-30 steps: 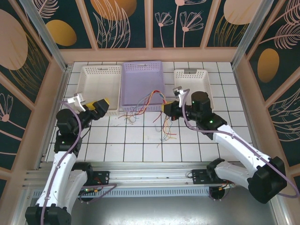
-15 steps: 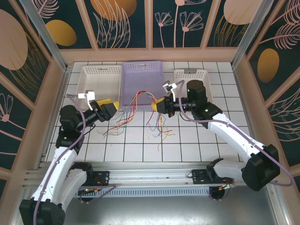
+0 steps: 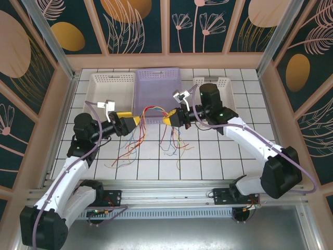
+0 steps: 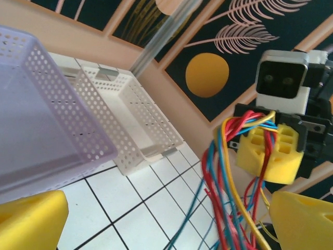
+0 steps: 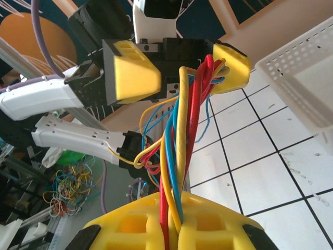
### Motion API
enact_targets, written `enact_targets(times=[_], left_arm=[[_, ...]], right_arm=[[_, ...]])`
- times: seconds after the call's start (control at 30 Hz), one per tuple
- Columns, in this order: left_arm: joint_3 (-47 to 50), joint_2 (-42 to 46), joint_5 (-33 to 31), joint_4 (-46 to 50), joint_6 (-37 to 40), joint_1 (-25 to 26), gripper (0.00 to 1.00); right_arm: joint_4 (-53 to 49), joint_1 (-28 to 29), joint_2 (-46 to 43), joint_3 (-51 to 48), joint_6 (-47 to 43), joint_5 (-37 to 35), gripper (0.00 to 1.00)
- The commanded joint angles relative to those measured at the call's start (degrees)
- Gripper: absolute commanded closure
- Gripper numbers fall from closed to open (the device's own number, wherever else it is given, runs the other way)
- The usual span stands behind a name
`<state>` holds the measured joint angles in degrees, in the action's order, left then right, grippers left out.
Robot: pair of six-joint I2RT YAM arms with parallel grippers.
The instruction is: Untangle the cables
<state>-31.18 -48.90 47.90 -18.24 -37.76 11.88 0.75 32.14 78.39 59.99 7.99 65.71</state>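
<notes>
left fingers (image 3: 131, 121): spread wide, gripping nothing, hovering in front of the purple basket (image 3: 157, 86)
right fingers (image 3: 169, 119): clenched on the cables (image 3: 151, 110), pointing straight at the left ones, pretty close
cables: red, yellow and blue bunch, held up off the surface (image 3: 208, 156) between the two arms
right wrist view: the bunch runs from the right fingers up into the gap of the left ones, right next to one of them; can't tell if it's touching
loose ends: hang down toward the tiles in two clumps, one under each set of fingers
baskets: purple at the back middle, a white basket (image 3: 112, 88) just beside it on the left
</notes>
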Motion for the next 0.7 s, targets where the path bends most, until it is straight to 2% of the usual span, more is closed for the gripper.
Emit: enact_targets(times=[0.0,0.23,0.67], left_arm=[[0.2,0.4,2.9,-4.6,0.4,1.4,0.02],[1.6,-0.5,4.5,-6.2,-0.3,3.1,0.01],[0.3,-1.6,3.1,-0.9,4.5,3.9,0.01]], right_arm=[[0.7,0.5,1.3,3.1,-1.6,3.7,1.0],[-0.6,1.5,4.8,6.4,-2.6,6.6,1.0],[-2.8,3.4,7.2,9.0,-4.8,9.8,1.0]])
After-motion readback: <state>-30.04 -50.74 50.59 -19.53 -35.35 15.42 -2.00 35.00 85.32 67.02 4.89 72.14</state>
